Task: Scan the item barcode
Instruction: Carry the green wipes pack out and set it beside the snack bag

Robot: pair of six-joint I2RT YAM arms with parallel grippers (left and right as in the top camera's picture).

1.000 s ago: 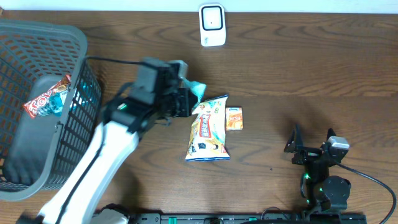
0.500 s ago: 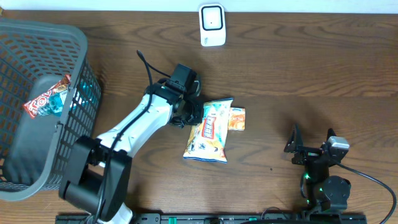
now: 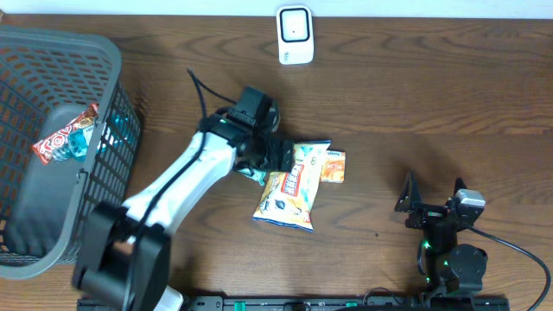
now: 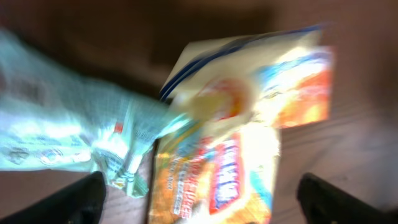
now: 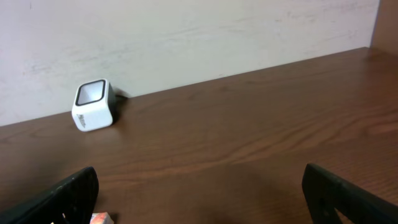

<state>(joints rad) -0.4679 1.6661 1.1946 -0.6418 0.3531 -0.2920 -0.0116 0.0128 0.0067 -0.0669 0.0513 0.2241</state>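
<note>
Materials: crinkly teal film packet (image 4: 68, 134) on wood-grain worktop (image 3: 432, 95), against glossy yellow snack bag (image 3: 288, 192) | Change: left end effector (image 4: 199, 202), clamped on the packet a second ago, now stands fingers apart over it | Pose: left arm stretched low across worktop; right end effector (image 5: 199, 193) apart, near front edge

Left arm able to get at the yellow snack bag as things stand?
Likely yes. The left end effector hangs open right over the yellow snack bag, whose middle is uncovered. A teal packet meets one corner and a small orange packet lies close beside, so an edge grab might catch those.
</note>
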